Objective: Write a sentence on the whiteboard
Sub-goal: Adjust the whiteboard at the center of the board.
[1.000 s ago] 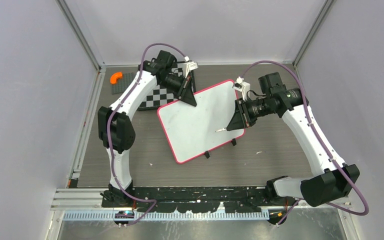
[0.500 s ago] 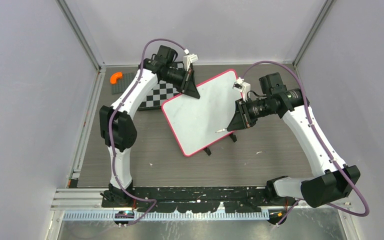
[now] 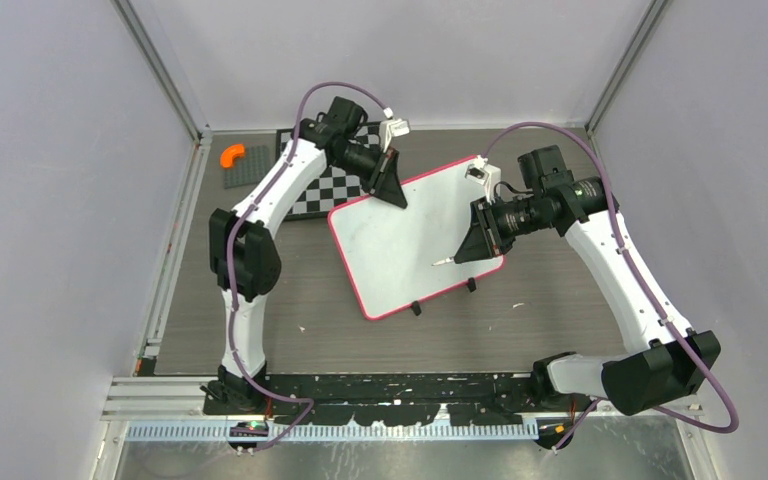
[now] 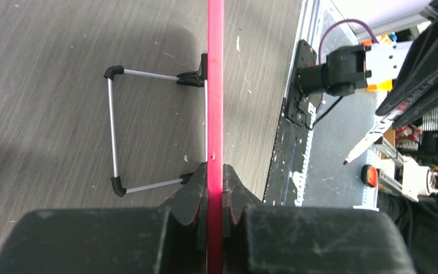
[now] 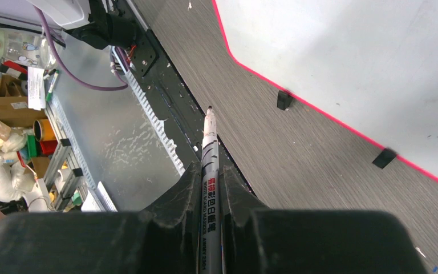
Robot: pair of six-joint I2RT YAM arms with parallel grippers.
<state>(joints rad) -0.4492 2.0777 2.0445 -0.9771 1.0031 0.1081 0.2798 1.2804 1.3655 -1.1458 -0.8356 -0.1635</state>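
Note:
The whiteboard point(image 3: 410, 240) is white with a pink-red rim and is held tilted above the middle of the table. My left gripper point(image 3: 397, 196) is shut on its far-left edge. In the left wrist view the rim point(image 4: 215, 85) runs edge-on between the jaws of the left gripper point(image 4: 215, 171), with a wire stand point(image 4: 114, 131) behind. My right gripper point(image 3: 468, 250) is shut on a whiteboard marker point(image 3: 444, 261), tip over the board's right part. In the right wrist view the marker point(image 5: 210, 148) points away from the board point(image 5: 365, 63). No sentence shows on the board.
A black-and-white checkered board point(image 3: 328, 190) lies at the back left, partly under the left arm. An orange piece point(image 3: 231, 155) sits on a dark plate at the far left. Two black clip feet point(image 3: 416, 309) stick out at the whiteboard's near edge.
The left gripper has swung right with the whiteboard's edge, turning and shifting the board rightward. The right gripper and marker have held nearly still.

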